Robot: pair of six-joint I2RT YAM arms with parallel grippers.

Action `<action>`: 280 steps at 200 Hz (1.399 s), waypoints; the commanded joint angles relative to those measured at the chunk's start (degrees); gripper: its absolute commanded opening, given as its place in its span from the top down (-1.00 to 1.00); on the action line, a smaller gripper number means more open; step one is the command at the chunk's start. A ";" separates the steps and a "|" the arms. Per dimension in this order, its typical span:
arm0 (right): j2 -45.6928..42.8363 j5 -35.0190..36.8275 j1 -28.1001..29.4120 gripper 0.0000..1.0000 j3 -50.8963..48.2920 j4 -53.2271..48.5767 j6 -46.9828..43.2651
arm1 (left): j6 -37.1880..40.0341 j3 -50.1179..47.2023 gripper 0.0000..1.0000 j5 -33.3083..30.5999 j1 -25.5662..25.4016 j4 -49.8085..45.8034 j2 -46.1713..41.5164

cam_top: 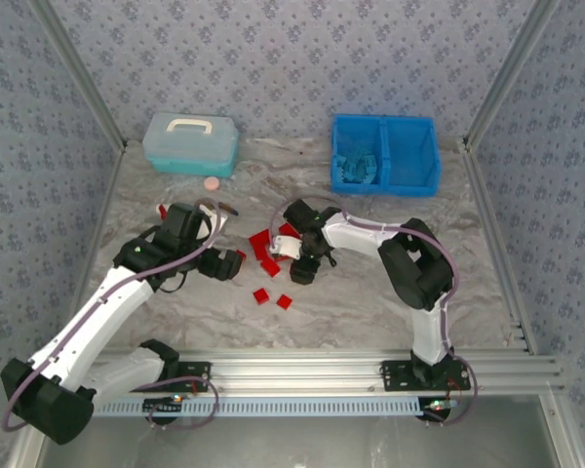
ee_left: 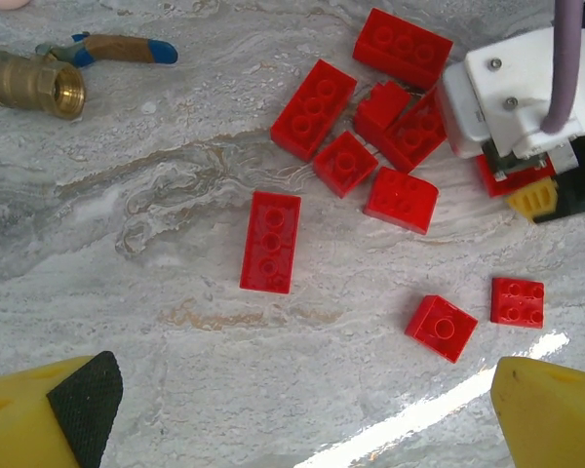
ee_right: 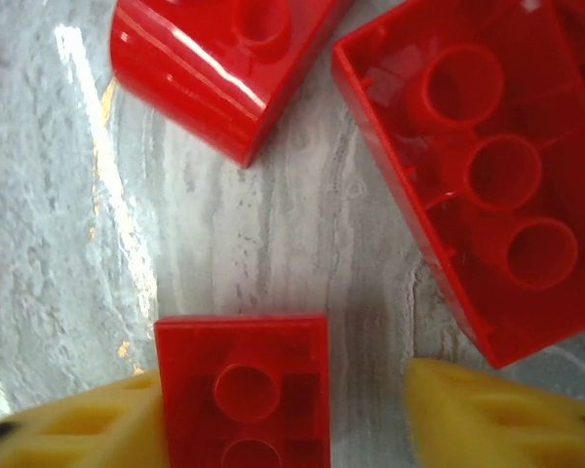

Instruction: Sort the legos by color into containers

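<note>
The red legos [cam_top: 269,255] lie loose at the middle of the desk [cam_top: 370,283], well apart from the blue bin [cam_top: 419,185] at its back edge. They are light, stiff and glossy, and likely to skid if nudged, so the flat side walls give the surest hold. The right pincer [ee_right: 283,419] straddles one red brick [ee_right: 242,390]; one finger [ee_right: 68,429] touches it, and the other seems just apart, though blur hides it. The left pincer [ee_left: 297,419] hangs wide apart beside the pile.

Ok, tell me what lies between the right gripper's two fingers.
A red lego, seen in the right wrist view: it sits against one of the yellow fingers, with a strip of bare table before the other.
</note>
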 commanded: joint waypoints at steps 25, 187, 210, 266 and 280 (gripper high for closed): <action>-0.17 -1.44 0.21 0.53 0.30 -1.41 0.72 | -0.16 -0.35 -0.99 2.25 2.44 1.69 -0.67; -20.45 9.24 -27.74 0.49 1.24 17.59 38.49 | 1.10 -2.20 -0.99 11.88 4.14 6.42 -6.44; -17.10 13.95 -33.40 0.50 4.90 17.13 43.57 | 1.68 -2.76 -0.98 16.10 4.15 9.21 -7.64; -4.36 14.76 -43.14 0.48 16.10 14.34 50.45 | 2.45 -5.44 -0.99 25.83 4.14 14.72 -12.05; -0.23 14.38 -43.97 0.49 20.26 12.39 50.47 | 2.85 -6.13 -0.98 26.36 4.14 15.78 -13.24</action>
